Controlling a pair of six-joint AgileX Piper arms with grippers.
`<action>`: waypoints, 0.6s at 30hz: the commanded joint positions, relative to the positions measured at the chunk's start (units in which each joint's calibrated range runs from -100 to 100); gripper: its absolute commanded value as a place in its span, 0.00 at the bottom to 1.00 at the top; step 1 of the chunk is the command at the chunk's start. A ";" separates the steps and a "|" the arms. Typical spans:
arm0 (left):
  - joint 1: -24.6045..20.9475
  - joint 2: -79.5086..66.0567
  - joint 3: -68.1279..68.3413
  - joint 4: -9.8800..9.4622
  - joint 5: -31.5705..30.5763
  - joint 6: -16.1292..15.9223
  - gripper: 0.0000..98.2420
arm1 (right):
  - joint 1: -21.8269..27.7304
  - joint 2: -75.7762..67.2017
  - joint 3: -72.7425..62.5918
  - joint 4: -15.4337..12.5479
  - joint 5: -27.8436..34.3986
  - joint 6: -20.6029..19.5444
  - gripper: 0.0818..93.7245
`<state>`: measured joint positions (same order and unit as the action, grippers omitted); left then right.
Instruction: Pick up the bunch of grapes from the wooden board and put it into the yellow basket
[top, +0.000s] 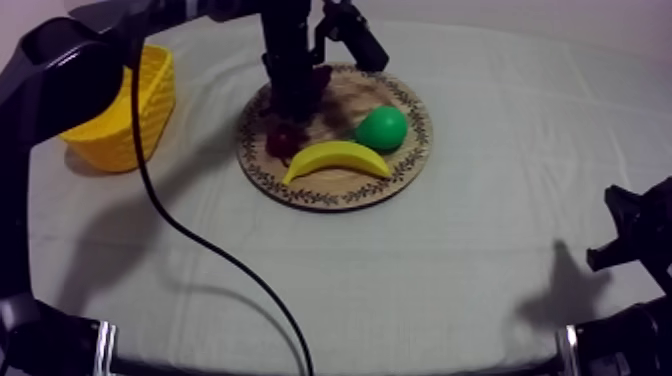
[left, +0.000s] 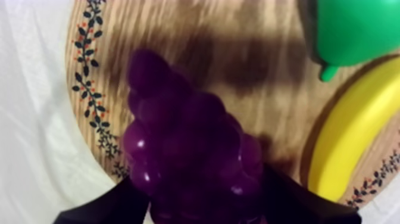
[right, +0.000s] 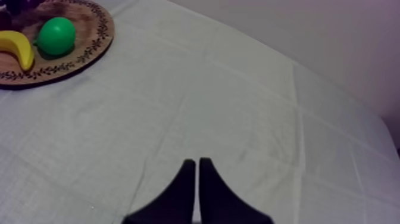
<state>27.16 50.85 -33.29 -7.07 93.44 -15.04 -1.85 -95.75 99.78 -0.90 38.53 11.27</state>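
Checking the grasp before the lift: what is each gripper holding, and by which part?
The left gripper grips the bunch of grapes by its wide end; the right gripper holds nothing.

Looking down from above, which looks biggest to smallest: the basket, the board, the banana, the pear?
1. board, clearly largest
2. basket
3. banana and pear: too close to rank; the banana is longer, the pear rounder
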 joint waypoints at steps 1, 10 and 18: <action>0.37 -2.96 2.12 -0.19 -0.18 -0.01 0.63 | 0.01 0.00 0.00 -0.01 0.02 -0.02 0.00; 2.51 -16.96 10.41 -0.97 -0.18 -0.24 0.61 | 0.01 0.00 0.00 -0.01 0.02 -0.02 0.00; 1.93 -27.11 18.22 -0.29 -0.16 0.40 0.62 | 0.01 0.00 0.00 -0.01 0.02 -0.02 0.00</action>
<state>29.25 26.09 -16.61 -7.55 93.34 -14.80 -1.85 -95.75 99.78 -0.90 38.53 11.27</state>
